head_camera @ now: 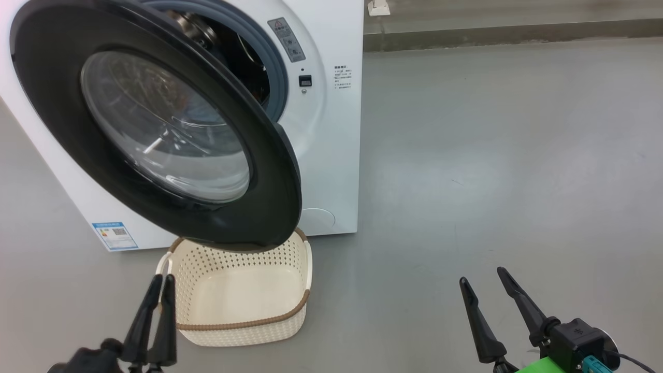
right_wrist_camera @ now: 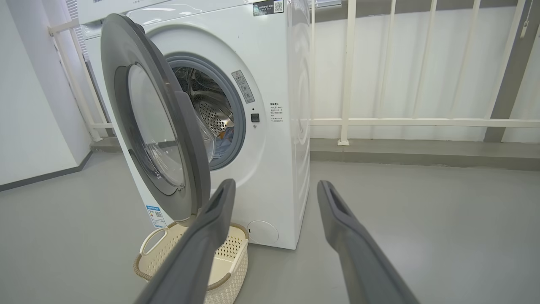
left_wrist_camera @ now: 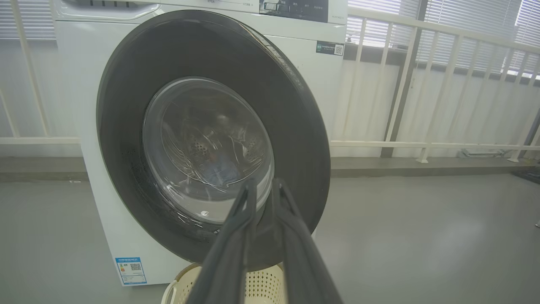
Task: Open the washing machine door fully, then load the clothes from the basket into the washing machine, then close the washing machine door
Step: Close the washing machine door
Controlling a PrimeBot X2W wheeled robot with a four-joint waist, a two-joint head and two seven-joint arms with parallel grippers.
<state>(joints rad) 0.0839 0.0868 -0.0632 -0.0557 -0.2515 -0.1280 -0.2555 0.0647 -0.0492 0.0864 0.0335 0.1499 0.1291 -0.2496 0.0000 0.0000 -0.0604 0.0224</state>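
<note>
Head view, left gripper [head_camera: 162,281]: low left, fingers parted by a sliver, gripping nothing.
Washing machine door [head_camera: 155,129]: ajar, swung partway out, glass facing the robot.
Basket [head_camera: 243,295]: directly beneath the door's lower edge, empty.
Clothes [right_wrist_camera: 226,136]: blue fabric lying inside the drum [right_wrist_camera: 211,118], glimpsed past the door.
Washing machine [head_camera: 326,155]: opening partly uncovered.
Right gripper [head_camera: 481,275]: low right, fingers spread wide, empty, well apart from the door.
Step in hand: loading judged complete; door closing due.
Next move: press the door's outer face inward until it seats; left gripper lies nearer.
</note>
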